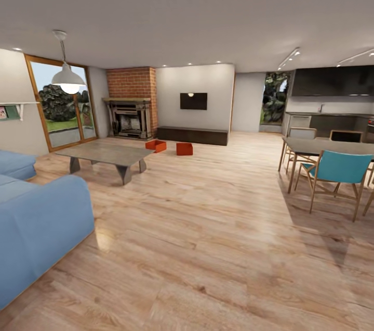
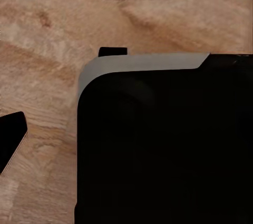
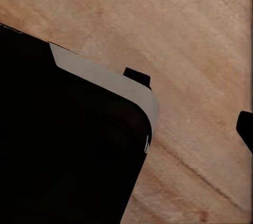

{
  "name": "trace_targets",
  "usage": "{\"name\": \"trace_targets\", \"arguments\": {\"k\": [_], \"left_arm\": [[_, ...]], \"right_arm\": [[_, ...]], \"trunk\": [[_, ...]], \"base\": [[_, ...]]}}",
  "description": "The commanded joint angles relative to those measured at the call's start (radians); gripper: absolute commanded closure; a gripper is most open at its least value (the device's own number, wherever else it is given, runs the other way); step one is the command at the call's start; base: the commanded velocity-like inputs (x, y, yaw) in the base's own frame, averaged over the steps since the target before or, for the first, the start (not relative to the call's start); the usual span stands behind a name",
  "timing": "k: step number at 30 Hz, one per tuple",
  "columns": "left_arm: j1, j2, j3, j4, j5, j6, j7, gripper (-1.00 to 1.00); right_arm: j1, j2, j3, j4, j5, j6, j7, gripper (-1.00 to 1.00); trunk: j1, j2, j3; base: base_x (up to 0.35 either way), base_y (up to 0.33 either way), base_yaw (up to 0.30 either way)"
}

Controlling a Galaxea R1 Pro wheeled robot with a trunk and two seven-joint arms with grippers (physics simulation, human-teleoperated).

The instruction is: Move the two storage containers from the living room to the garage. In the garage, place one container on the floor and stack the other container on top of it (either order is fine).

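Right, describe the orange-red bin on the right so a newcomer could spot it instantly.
Find the red brick fireplace on the far wall, then the long low dark-brown cabinet beside it under the black wall TV. Two orange-red plastic bins sit on the wood floor before it; yours sits squarely, farther from the grey coffee table than its angled twin.

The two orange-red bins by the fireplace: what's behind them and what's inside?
Behind the two storage containers runs the long low dark cabinet under the wall TV, with the brick fireplace alongside. Both stand on the wood floor; their insides are too small to make out.
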Motion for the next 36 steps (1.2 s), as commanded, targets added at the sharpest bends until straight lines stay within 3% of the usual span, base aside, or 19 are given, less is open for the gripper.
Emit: {"name": "trace_targets", "arguments": {"k": [1,36], "left_arm": [[0.000,0.000,0.002,0.000,0.001,-0.003,-0.001,-1.00],[0.000,0.000,0.002,0.000,0.003,0.000,-0.002,-1.00]], "right_arm": [[-0.001,0.000,0.006,0.002,-0.011,-0.004,0.005,-1.00],[-0.001,-0.001,0.008,0.002,-0.010,-0.004,0.005,-1.00]], "trunk": [[0.001,-0.001,-0.001],[0.001,-0.001,-0.001]], "base": [[0.322,0.000,0.000],[0.322,0.000,0.000]]}}
